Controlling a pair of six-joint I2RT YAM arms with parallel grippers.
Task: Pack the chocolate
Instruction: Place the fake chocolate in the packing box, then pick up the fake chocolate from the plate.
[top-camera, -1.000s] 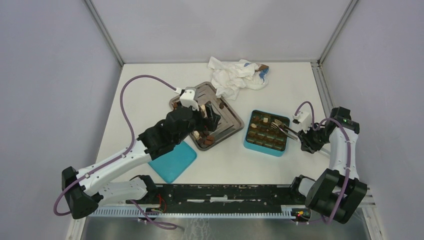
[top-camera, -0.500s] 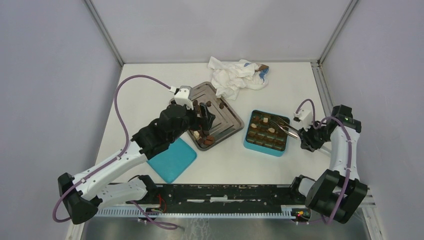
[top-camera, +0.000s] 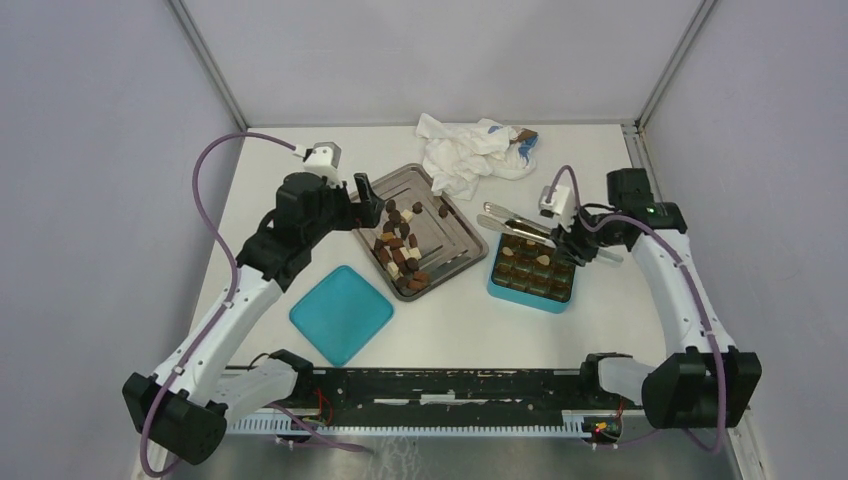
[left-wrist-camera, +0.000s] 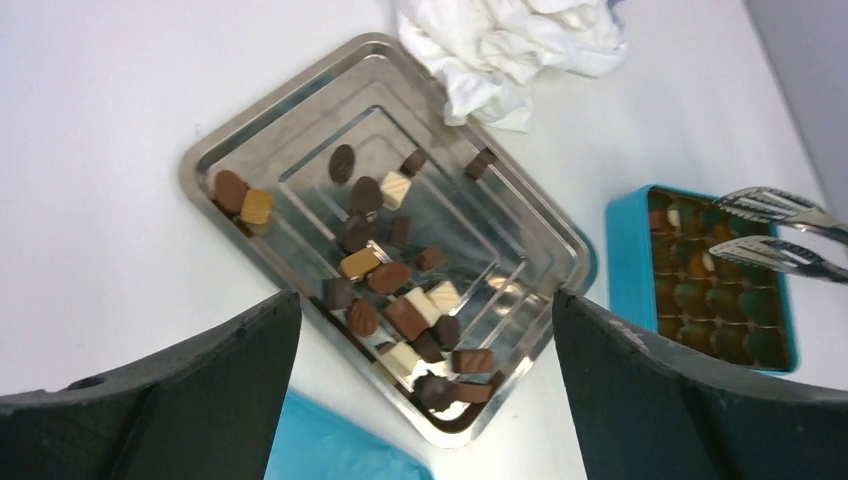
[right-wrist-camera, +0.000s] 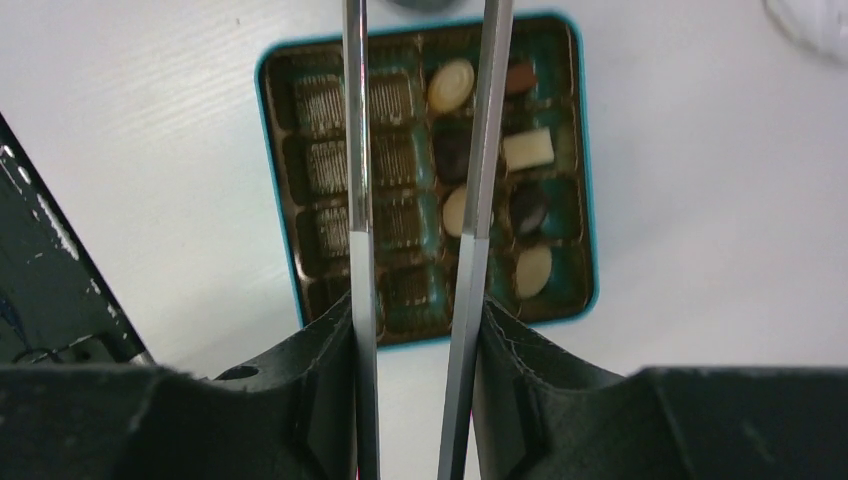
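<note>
Chocolate (top-camera: 400, 250), in dark, light brown and cream pieces, is lying mostly in a loose heap in the steel tray (left-wrist-camera: 200, 165) at the centre of the overhead view. A few pieces are sitting in compartments of the teal box (top-camera: 510, 297) to the tray's right. Tongs (top-camera: 515, 222) are hanging over the box's upper edge, tips apart and carrying nothing. The right gripper (right-wrist-camera: 418, 325) jaws are clenching the tongs' arms. Left gripper (left-wrist-camera: 422, 295) is hovering at the tray's upper-left edge, jaws released and spread wide. White cloth (top-camera: 470, 150) is lying at upper centre, and the teal lid (top-camera: 342, 313) at lower left of the bench (top-camera: 450, 330).
</note>
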